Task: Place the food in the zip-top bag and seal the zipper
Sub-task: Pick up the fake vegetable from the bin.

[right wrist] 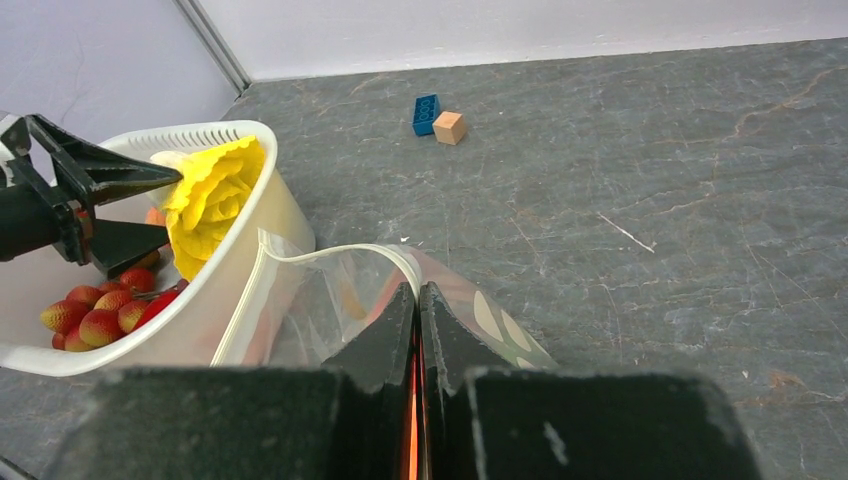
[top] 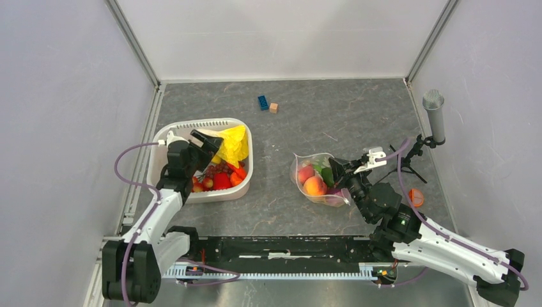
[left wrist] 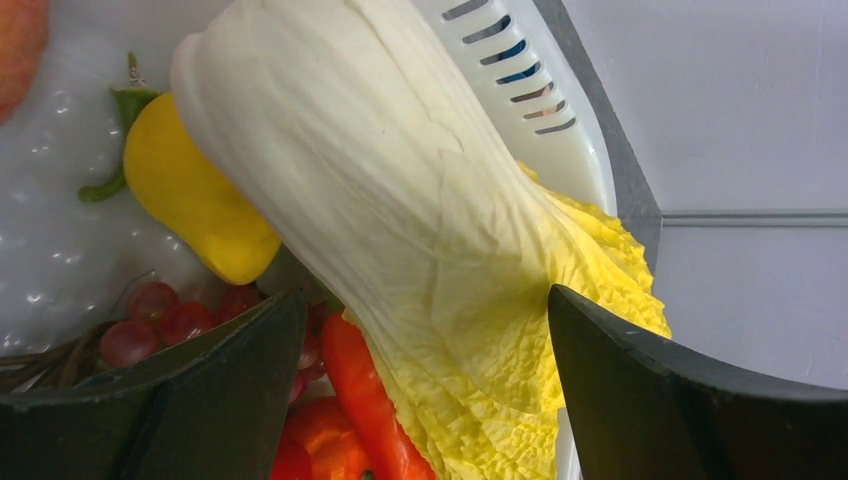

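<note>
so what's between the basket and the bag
Only bare grey table lies between the white basket and the zip-top bag; the top view shows it.

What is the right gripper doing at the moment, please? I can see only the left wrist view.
Observer: The right gripper is shut on the mouth edge of the zip-top bag.
Operator: Is any food inside it yet?
Observer: Yes, two peaches and a green piece lie in it.
Operator: Where does the bag lie relative to the basket?
Observer: On the table, to the right of the basket and apart from it.
</note>
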You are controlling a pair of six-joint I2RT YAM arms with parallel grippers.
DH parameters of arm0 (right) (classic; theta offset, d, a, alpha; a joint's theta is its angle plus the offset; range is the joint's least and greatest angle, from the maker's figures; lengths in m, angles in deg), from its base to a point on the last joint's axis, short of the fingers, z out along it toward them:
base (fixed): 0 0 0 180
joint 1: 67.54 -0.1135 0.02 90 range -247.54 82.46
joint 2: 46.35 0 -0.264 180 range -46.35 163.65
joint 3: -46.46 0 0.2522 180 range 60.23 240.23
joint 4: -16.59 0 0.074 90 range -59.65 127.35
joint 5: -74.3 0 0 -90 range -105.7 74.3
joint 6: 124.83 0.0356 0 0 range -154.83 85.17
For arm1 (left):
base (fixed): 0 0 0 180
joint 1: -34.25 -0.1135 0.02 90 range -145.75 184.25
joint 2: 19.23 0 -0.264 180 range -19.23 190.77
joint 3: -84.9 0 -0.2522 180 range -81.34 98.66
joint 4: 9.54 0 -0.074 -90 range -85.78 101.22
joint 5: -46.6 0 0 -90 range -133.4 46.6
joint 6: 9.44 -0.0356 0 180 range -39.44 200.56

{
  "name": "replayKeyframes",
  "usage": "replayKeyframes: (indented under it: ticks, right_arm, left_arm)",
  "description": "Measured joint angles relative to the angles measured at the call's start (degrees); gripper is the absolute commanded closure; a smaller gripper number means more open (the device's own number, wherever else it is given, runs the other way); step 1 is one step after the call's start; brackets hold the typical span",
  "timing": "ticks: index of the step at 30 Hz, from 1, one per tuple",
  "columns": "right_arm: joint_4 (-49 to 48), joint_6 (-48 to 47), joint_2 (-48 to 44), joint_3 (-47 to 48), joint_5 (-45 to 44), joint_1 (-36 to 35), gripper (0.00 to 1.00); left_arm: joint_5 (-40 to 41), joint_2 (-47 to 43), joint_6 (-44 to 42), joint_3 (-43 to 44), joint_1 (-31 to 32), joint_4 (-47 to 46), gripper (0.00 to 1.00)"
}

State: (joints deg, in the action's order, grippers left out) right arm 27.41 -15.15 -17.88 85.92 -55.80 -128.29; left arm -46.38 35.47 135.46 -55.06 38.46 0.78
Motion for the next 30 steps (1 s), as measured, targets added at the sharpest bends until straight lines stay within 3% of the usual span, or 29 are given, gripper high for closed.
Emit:
replayKeyframes:
  ticks: [10,12,15,18,20,30]
  right_arm:
    - [-0.02,0.04,0.83,0.00,1.70,0.00,0.92]
    - [0.00,0.09,0.70,0.00,1.75,0.00,0.92]
    - [0.02,0.42,0.42,0.00,1.75,0.00,0.92]
    - [0.07,0.63,0.31,0.00,1.75,0.00,0.92]
    - [0.22,0.83,0.33,0.00,1.75,0.00,0.92]
    - [0.26,1.09,0.66,0.00,1.95,0.00,0.92]
  left_arm:
    - [-0.90,12.76,2.27,1.64,0.02,-10.99,0.07]
    - [-0.72,13.20,2.64,1.40,0.02,-12.63,0.13]
    - [0.68,12.68,2.99,0.31,0.02,-14.36,0.35]
    - [2.58,11.30,3.17,-0.87,0.00,-14.67,0.52]
    - [3.41,9.75,3.08,-1.38,0.00,-14.29,0.57]
    - [5.29,-7.67,-1.99,1.40,0.00,-2.51,0.59]
